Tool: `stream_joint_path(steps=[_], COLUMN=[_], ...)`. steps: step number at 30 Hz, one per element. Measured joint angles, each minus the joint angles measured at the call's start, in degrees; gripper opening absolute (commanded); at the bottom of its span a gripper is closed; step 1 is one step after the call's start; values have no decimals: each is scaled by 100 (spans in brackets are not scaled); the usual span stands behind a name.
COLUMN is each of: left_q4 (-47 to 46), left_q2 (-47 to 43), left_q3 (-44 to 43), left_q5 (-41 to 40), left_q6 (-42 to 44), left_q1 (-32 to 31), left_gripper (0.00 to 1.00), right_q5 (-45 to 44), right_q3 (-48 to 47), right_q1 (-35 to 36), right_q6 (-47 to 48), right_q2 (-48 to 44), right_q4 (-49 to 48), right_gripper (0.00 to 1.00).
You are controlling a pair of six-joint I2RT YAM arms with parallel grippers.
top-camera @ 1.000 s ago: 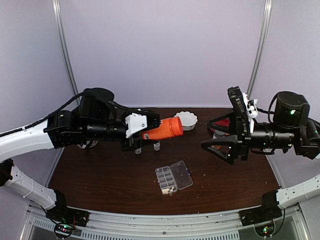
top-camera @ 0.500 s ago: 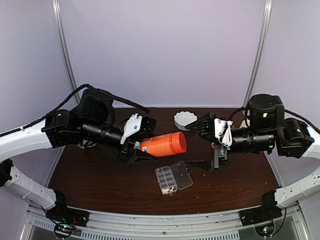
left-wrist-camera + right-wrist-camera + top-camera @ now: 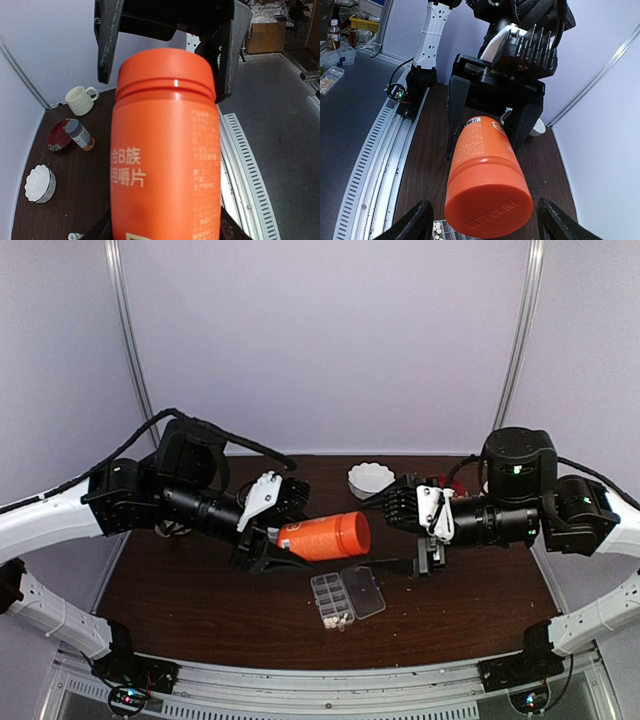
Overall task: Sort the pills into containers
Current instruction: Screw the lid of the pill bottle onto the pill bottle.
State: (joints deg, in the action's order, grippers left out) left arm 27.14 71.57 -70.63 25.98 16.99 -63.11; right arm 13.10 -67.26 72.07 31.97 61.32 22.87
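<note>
An orange bottle point(image 3: 325, 536) lies on its side in the air above the table, and my left gripper point(image 3: 283, 540) is shut on its lower body. The bottle point(image 3: 165, 150) fills the left wrist view, cap end up. My right gripper point(image 3: 386, 534) faces the orange cap point(image 3: 487, 207) with its jaws open on either side of it, a gap showing on both sides. Below the bottle, the clear organiser box point(image 3: 347, 597) lies on the table with its lid open. Cream-white pills point(image 3: 334, 619) sit in its nearest containers, and a few pills point(image 3: 437, 228) show under the cap.
A white fluted bowl point(image 3: 371, 479) stands at the back centre. In the left wrist view a cream mug point(image 3: 81, 99), a red dish point(image 3: 56, 137) and a small grey-capped bottle point(image 3: 79, 134) stand at the far side. A slotted metal rail point(image 3: 245, 165) runs along the table's near edge.
My right arm has swung in from the right and turned to face the bottle's cap, its jaws now straddling it. My left gripper has carried the bottle slightly lower and toward the centre.
</note>
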Motion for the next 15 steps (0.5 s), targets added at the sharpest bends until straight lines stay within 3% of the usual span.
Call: stream_joint_path(steps=[11,15], left_q4=[31,44], left_q2=[0,0], left_q3=[0,0], left_q5=[24,50], left_q6=[15,28], left_q1=[0,0], left_gripper=[0,0], right_q5=[15,22], right_q3=[-11,-11], right_q1=[7,7], right_q6=[20,-22], right_q2=[122,122], right_q4=[-76,-79], right_gripper=[56,44])
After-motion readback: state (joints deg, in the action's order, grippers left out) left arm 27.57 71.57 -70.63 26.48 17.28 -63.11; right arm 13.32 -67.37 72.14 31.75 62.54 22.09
